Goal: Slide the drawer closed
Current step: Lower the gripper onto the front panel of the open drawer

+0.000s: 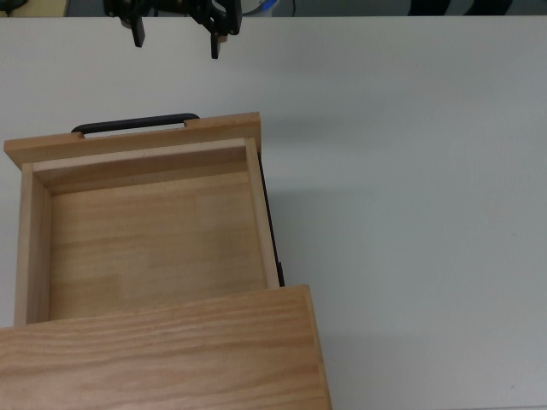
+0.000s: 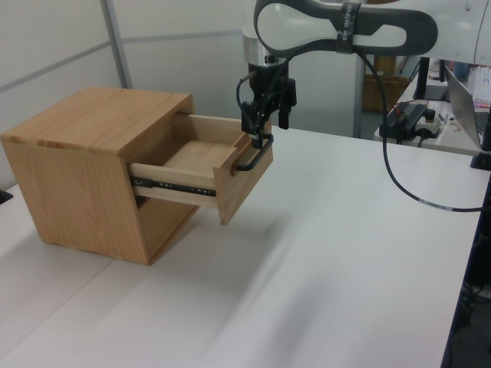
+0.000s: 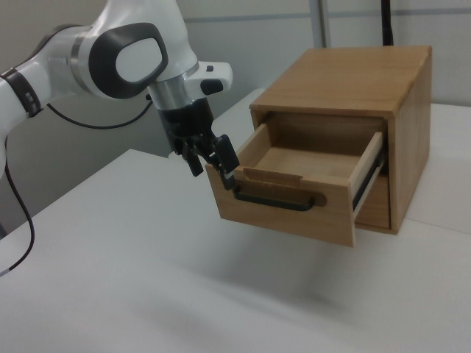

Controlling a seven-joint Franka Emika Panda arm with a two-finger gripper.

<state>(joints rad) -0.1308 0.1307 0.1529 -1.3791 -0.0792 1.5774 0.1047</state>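
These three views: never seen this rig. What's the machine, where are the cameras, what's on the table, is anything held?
It is one white robot arm ending in a black two-finger gripper. The top view looks straight down; the left view and right view look from opposite sides of the white table. On the table stands a light-wood cabinet with its drawer pulled well out and empty. The gripper is open and holds nothing; it hangs just in front of the drawer's black bar handle, near one end of it.
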